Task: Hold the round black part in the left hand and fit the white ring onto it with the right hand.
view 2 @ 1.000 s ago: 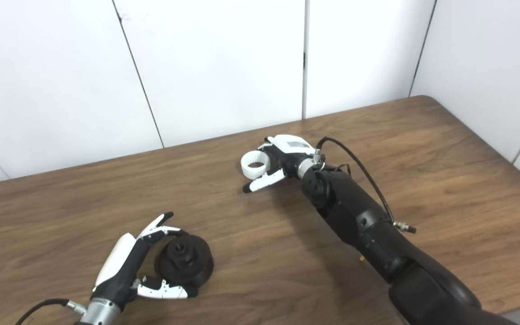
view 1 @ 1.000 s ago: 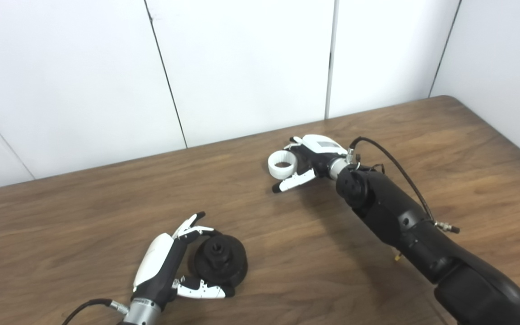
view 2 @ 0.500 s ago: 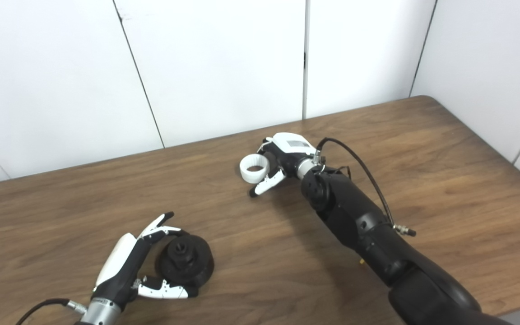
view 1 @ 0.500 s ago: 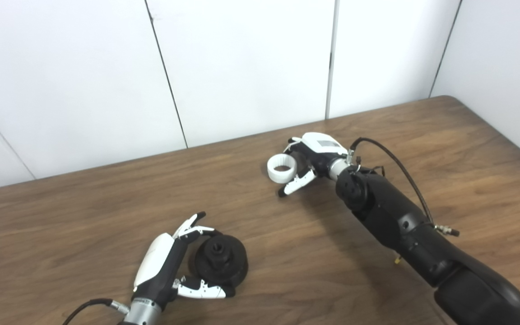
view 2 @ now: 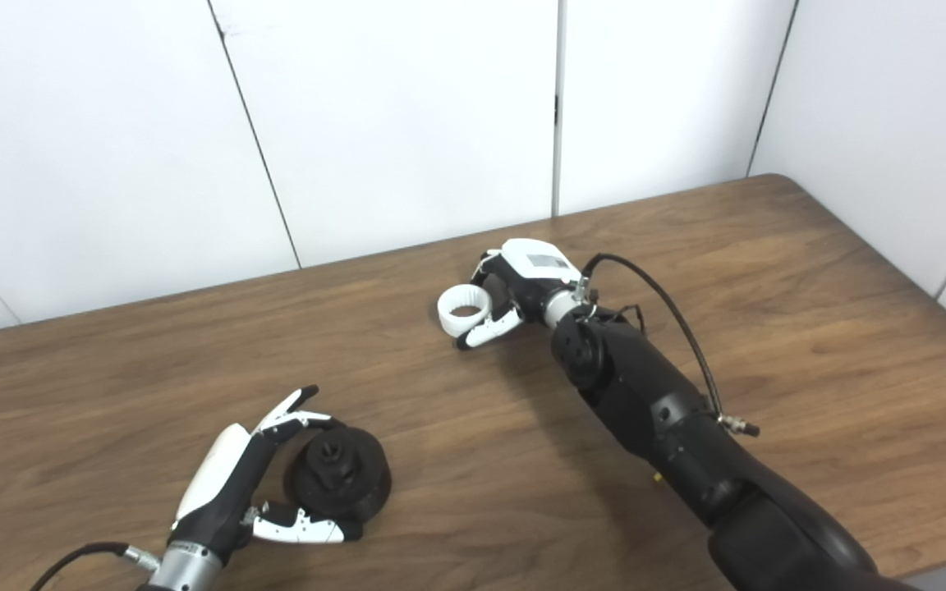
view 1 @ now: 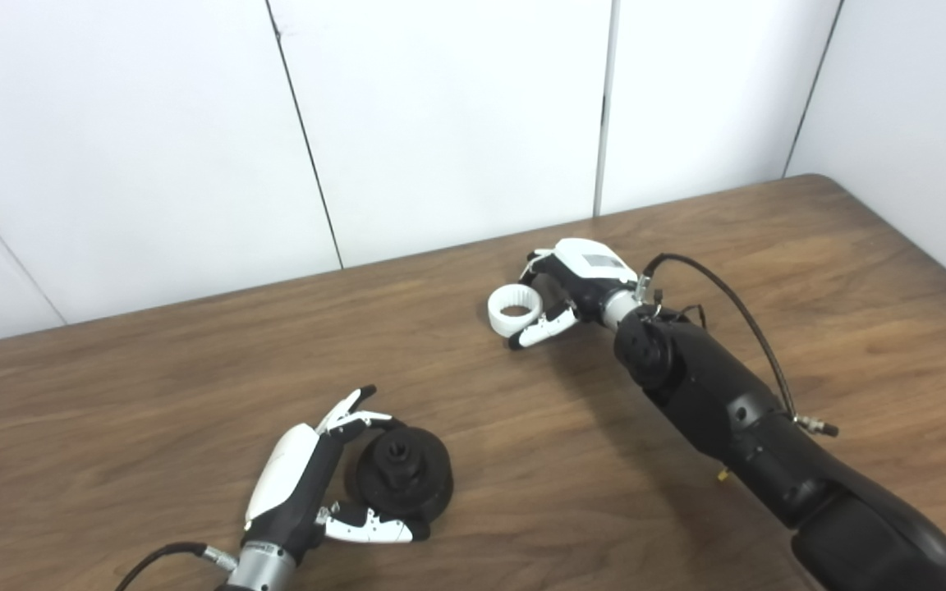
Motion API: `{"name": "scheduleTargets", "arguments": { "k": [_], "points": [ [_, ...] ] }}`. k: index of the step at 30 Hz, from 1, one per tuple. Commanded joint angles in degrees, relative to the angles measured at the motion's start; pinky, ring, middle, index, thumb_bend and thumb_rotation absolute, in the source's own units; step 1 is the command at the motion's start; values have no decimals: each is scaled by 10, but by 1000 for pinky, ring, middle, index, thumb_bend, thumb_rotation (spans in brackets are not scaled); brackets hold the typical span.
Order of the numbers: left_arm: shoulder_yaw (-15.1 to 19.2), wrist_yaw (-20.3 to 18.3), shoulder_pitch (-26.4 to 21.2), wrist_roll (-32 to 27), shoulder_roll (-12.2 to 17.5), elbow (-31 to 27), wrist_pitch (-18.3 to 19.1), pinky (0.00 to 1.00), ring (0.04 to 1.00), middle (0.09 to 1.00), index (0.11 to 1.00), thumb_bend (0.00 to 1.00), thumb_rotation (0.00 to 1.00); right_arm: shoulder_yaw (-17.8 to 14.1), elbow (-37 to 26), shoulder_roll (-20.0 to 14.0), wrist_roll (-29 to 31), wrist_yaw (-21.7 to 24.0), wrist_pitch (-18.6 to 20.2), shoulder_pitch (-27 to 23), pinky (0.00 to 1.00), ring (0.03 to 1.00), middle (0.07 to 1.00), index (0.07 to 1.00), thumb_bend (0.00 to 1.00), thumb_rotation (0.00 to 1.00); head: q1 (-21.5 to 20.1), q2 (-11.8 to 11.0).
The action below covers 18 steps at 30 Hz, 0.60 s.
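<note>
My left hand (view 1: 309, 492) cups the black part (view 1: 401, 480) on the table (view 1: 194, 369), fingers wrapped loosely, steadying it, while my right hand (view 1: 576, 283) closes around the ring (view 1: 514, 310) on the table, well apart, not yet gripping it.

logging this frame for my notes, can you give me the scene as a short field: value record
surface: brown wooden table
black part: round black part near the front left, resting on the table
left hand: left hand cupped around the black part, fingers behind it and thumb in front
white ring: white ring near the table's middle, opening up
right hand: right hand closing on the ring, thumb against its near side
ring on part: not yet
</note>
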Motion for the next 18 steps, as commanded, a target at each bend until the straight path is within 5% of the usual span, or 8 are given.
{"name": "scheduleTargets", "arguments": {
  "k": [1,7,9,11,18],
  "points": [
    [-8,-17,7,7,2,-5,18,904,964,965,603,970,233,-15,-2,3,3,-31,-12,-17,913,920,893,647,817,404,1,1],
    [-8,-16,7,7,1,-5,20,905,965,967,606,973,239,-26,15,17,10,-77,-31,-7,897,889,860,593,769,306,1,3],
    [-7,-15,6,6,0,-4,19,899,964,966,605,973,229,-33,21,24,13,-101,-37,-2,895,885,843,523,600,201,1,3],
    [-7,-15,6,6,-1,-4,20,898,965,967,605,973,227,-38,24,30,16,-119,-41,1,901,887,832,498,540,162,2,3],
    [-7,-14,5,9,-2,-3,19,890,962,964,603,978,239,-51,40,44,24,-177,-68,10,921,892,806,485,517,138,6,4]
  ]
}}
